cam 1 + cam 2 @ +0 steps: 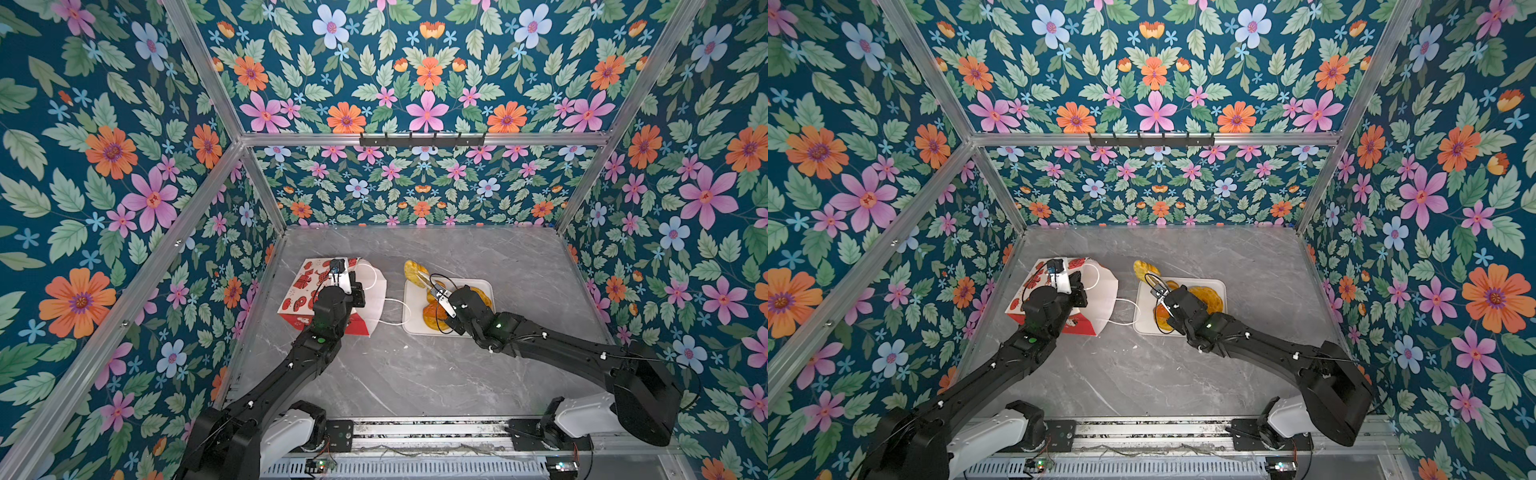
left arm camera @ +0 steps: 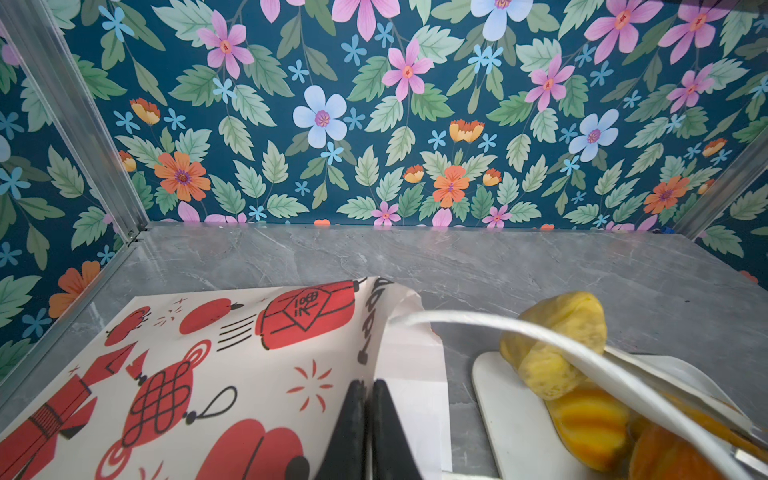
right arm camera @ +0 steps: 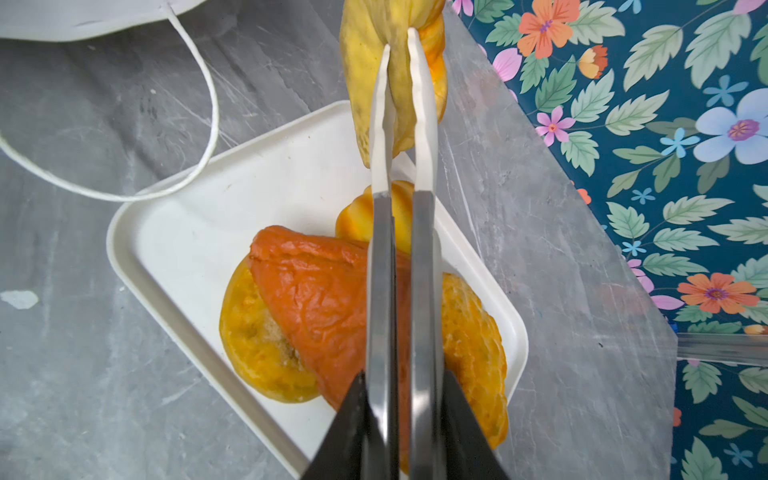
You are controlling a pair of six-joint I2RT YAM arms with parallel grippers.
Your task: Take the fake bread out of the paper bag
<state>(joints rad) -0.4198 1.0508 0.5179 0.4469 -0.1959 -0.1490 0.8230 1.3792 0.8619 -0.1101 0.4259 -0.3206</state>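
**Yellow loaf clamped past the tray's far corner; bag mouth pinched up**

Both arms reach in from the near edge of the grey tabletop. A white tray lies just right of the middle, with fake bread piled on it. The right wrist view shows an orange-brown bun leaning on a flat golden round, and a striped golden piece just beyond them.

The paper bag lies on its side near the tabletop's left edge. Its long axis runs across the tabletop, base toward the left edge and mouth toward the tray. The left gripper has its black fingers pressed together on the rim of the bag's upper wall at the mouth, and the white inside shows. One white cord handle lies on the tabletop, its loop reaching the tray's left rim.

The bag is printed with red lanterns, knots and sparks. One lantern carries black characters that I cannot read. More black lettering runs along the curled rim, too foreshortened to make out.

Farthest in, the right gripper clamps the yellow loaf with a pair of metal tongs, between pale tips that are nearly together. The loaf's long axis lies in line with the tongs. It points from the tray's far left corner toward the tabletop's far edge, slanting left, with most of it beyond the tray's rim. I cannot tell whether it touches the tabletop.
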